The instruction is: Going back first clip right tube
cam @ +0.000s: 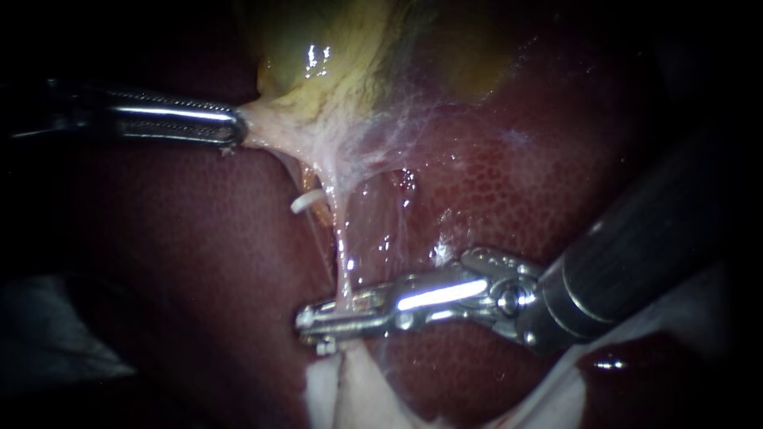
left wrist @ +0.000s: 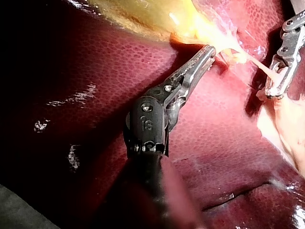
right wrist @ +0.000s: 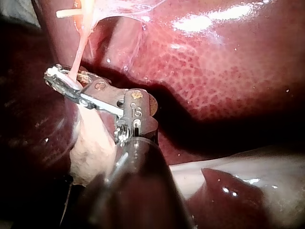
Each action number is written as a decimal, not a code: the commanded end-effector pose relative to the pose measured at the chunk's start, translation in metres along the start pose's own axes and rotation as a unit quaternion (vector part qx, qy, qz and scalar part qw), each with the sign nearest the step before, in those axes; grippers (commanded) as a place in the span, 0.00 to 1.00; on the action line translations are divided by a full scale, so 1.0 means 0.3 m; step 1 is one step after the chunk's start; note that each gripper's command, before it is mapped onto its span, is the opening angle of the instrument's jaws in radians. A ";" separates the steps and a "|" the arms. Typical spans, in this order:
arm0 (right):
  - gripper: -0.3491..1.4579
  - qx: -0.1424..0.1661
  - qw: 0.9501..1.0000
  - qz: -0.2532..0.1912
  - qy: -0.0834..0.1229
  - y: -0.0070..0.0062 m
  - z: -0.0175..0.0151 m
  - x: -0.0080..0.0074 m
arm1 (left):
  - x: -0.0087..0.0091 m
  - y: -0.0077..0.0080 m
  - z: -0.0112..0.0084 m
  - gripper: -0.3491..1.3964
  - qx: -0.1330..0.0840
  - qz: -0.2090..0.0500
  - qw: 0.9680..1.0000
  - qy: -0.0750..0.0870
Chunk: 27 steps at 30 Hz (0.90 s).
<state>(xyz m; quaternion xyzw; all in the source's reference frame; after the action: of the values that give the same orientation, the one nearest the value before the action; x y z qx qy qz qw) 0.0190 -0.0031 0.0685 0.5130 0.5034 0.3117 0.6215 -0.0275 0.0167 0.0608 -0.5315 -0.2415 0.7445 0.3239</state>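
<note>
Liver (cam: 159, 262) backdrop — tube (cam: 342, 266) vertical

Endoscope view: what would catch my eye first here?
The shiny left tool, jaws shut on pale tissue below the yellowish gallbladder, stretches it taut. Lower down, the right tool meets a thin tube over dark red liver; a white clip shows above.

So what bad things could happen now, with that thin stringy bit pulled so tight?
1. The left instrument holds the gallbladder and pulls it sideways, so the thin tube is stretched taut. A harder pull might tear it.
2. The right instrument sits right at that tube. Backing away carelessly could snag or drag it.
3. The white clip lies close by. A bump might loosen it.
</note>
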 end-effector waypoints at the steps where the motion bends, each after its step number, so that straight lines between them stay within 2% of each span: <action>1: 0.09 0.000 1.000 -0.012 0.000 0.0003 0.000 0.0001 | 0.0000 0.0000 0.0000 0.00 0.000 0.000 1.000 0.000; 4: 0.30 0.000 0.998 -0.065 0.001 0.0007 0.000 0.0006 | -0.0001 0.0000 -0.0002 0.00 0.000 0.000 1.000 0.000; 7: 0.40 -0.017 0.996 -0.090 0.000 0.0012 0.001 0.0018 | -0.0001 0.0000 -0.0004 0.00 0.000 0.000 1.000 0.000; 11: 0.44 -0.063 0.989 -0.133 -0.022 0.0024 0.001 0.0028 | -0.0003 -0.0001 -0.0005 0.00 -0.001 0.000 1.000 0.000; 13: 0.46 -0.095 0.982 -0.159 -0.028 0.0037 0.000 0.0036 | -0.0005 -0.0002 -0.0005 0.00 -0.001 0.000 1.000 0.000; 16: 0.47 -0.139 0.973 -0.185 -0.023 0.0049 -0.003 0.0057 | -0.0006 -0.0002 -0.0005 0.00 -0.001 0.001 1.000 0.000; 19: 0.47 -0.155 0.967 -0.202 -0.023 0.0040 -0.008 0.0084 | -0.0007 -0.0003 -0.0008 0.00 -0.001 0.001 1.000 0.000; 21: 0.47 -0.164 0.960 -0.225 -0.025 0.0022 -0.013 0.0098 | -0.0008 -0.0003 -0.0012 0.00 -0.001 0.001 1.000 0.000; 23: 0.47 -0.171 0.951 -0.254 -0.037 0.0000 -0.017 0.0107 | -0.0009 -0.0003 -0.0015 0.00 0.000 0.001 1.000 0.000; 25: 0.47 -0.181 0.940 -0.283 -0.058 -0.0032 -0.021 0.0121 | -0.0011 -0.0004 -0.0019 0.00 0.000 0.001 1.000 0.000; 27: 0.47 -0.190 0.926 -0.315 -0.084 -0.0070 -0.026 0.0135 | -0.0012 -0.0004 -0.0022 0.00 0.000 0.001 1.000 0.000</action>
<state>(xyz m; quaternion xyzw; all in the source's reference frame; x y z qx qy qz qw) 0.0121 0.0027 0.0649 0.2171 0.5146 0.1351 0.8185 -0.0268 0.0165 0.0610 -0.5315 -0.2415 0.7449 0.3230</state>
